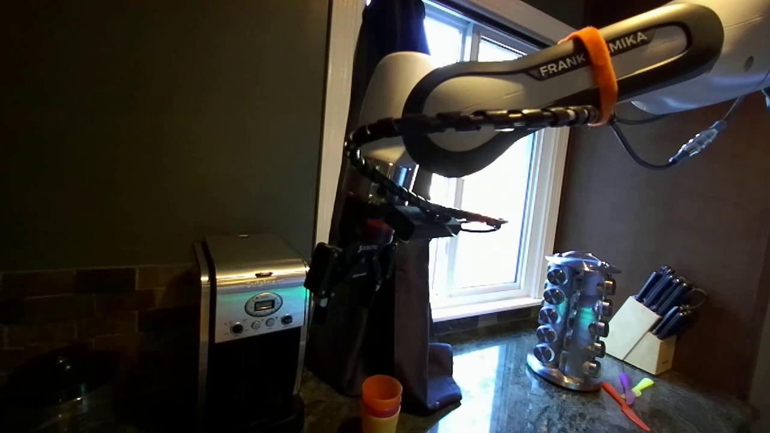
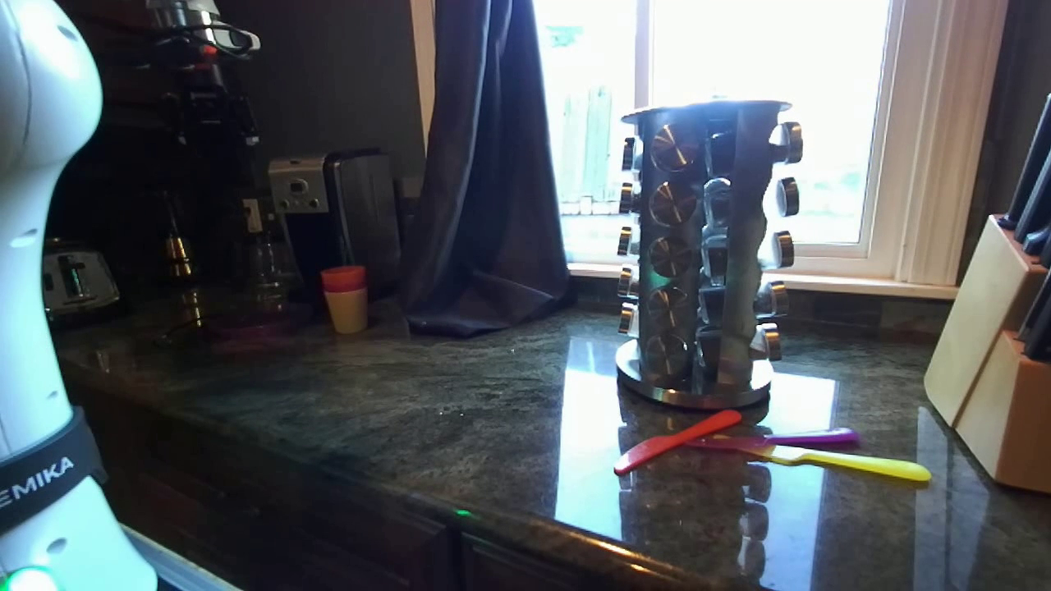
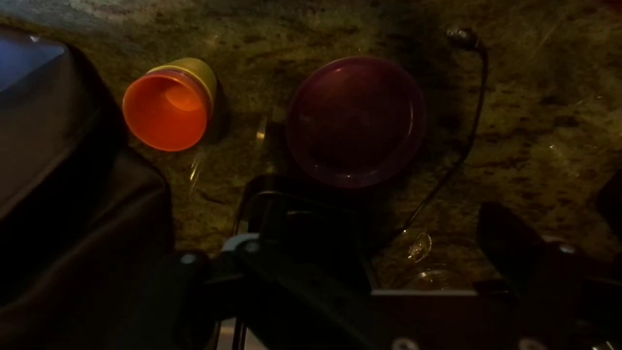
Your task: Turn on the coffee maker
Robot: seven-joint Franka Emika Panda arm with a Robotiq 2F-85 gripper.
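Observation:
The coffee maker (image 1: 258, 282) is boxy and black with a brushed-silver upper front panel. Its small oval-framed display (image 1: 263, 305) sits above a row of knobs and buttons; I cannot tell if it is lit. It also shows in an exterior view (image 2: 300, 185). In the wrist view its dark rounded base (image 3: 277, 192) lies low in the picture, mostly lost in shadow. My gripper (image 1: 351, 291) points down, level with the upper part of the coffee maker and just right of it in this picture. In the wrist view the dark fingers (image 3: 418, 218) stand apart with nothing between them.
Stacked cups (image 3: 167, 112), orange on top, stand by the coffee maker. A purple plate (image 3: 357, 121) and a cable (image 3: 474, 126) lie on the counter. A dark curtain (image 2: 493, 205) hangs beside it. A spice rack (image 2: 673, 246), knife block (image 1: 640, 337) and plastic knives (image 2: 677, 443) stand farther off.

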